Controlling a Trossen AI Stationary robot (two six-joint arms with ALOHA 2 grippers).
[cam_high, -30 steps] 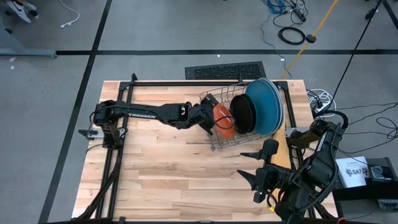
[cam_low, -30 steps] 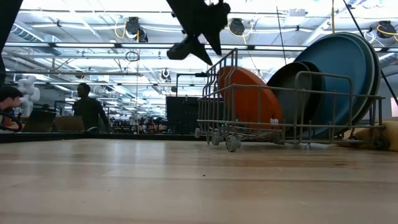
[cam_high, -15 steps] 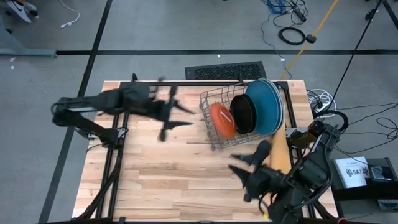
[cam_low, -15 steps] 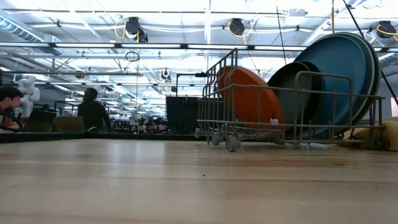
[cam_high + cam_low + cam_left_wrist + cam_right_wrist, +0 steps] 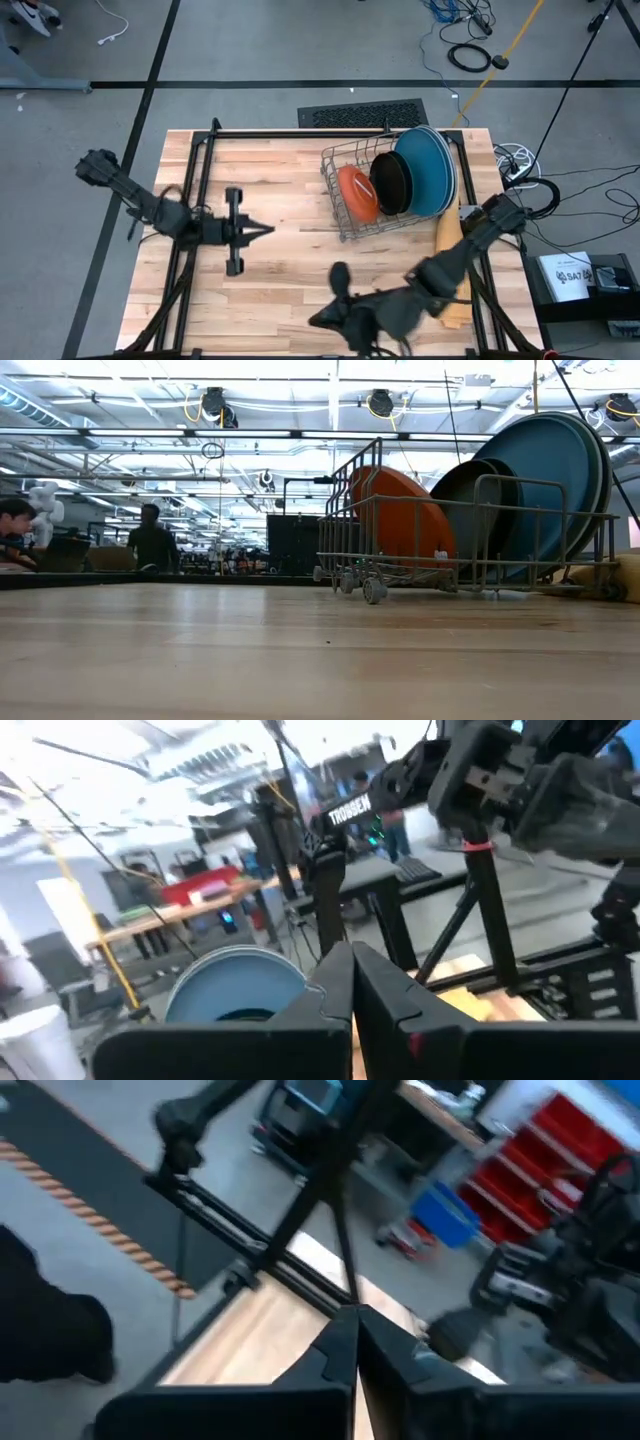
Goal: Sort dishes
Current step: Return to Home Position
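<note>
One wire rack point(image 5: 352, 158) of plates on a pale plank table point(image 5: 270, 290).

In the rack, upright on edge and leaning: one orange plate point(image 5: 357, 193) at the open end, one black plate point(image 5: 392, 185) next, a second dark rim point(image 5: 507, 468) just behind, hard to separate. Then large blue plates point(image 5: 425, 170) packed close, only overlapping rims showing, so no sure count. All round, flat and smooth, caged by thin metal bars. Left gripper point(image 5: 262, 231) above the table's left part, well apart from the rack, fingers pressed together on nothing. Right gripper point(image 5: 355, 1318) blurred over the table's front part, fingers likewise closed and empty. In the room behind, one person standing point(image 5: 150, 538), another point(image 5: 12, 528) cut off at the picture's edge.
</note>
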